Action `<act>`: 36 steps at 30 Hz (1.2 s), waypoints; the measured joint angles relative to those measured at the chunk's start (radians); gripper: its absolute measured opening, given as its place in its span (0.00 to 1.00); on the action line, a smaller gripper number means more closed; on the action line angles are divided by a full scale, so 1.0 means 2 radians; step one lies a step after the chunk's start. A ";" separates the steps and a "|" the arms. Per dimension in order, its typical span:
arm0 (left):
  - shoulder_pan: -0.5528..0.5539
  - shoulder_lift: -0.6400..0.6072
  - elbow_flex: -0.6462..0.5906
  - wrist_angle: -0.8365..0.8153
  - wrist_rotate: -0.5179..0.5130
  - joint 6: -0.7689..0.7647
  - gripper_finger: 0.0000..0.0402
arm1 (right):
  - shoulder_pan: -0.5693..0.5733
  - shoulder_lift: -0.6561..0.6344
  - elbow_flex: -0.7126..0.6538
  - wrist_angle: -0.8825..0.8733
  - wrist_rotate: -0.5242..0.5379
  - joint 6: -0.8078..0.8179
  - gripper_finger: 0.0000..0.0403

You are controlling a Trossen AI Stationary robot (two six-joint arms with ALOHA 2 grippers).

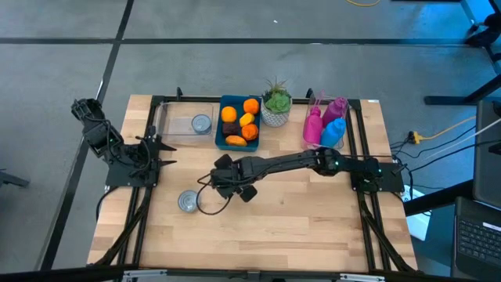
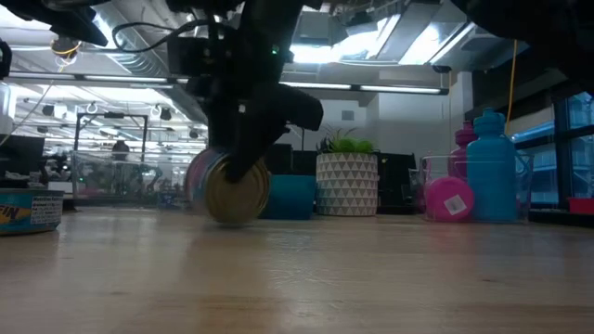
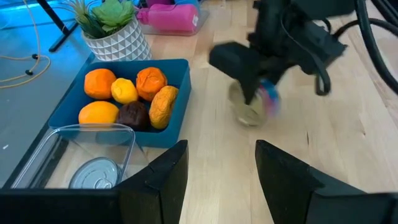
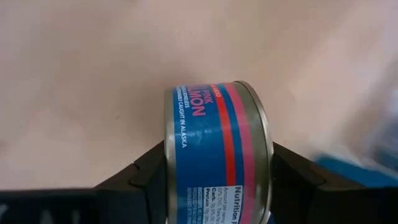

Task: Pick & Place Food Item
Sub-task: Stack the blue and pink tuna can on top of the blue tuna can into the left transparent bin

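Observation:
My right gripper reaches across to the table's middle, shut on a salmon can with a blue, red and pink label. The low view shows this can turned on its edge, low over the wood. A second can stands on its flat end on the table, just left of and nearer than the gripper. A third can lies in a clear tub. My left gripper waits open at the table's left side, touching nothing. My right gripper pinches the salmon can by its two flat ends, one finger on one end and the other finger on the opposite end. The fingers come from above, pointing down. The can sits on edge; whether its rim touches the table I cannot tell.
A blue bin of oranges, a lemon and other fruit stands at the far side beside the clear tub. Right of it are a potted plant and a clear holder with pink and blue bottles. Bare wood lies toward the near edge.

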 joint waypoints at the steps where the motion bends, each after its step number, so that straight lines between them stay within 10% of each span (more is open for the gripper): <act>1: 0.000 0.000 0.000 0.000 0.000 0.000 0.45 | -0.001 -0.001 0.005 -0.005 0.016 -0.001 0.49; 23: 0.000 0.000 0.000 -0.001 -0.007 -0.004 0.45 | -0.126 -0.092 0.009 0.269 -0.003 -0.013 0.49; 36: 0.000 -0.002 -0.001 -0.012 -0.183 -0.038 0.45 | -0.169 -0.098 0.009 0.322 -0.127 0.048 0.49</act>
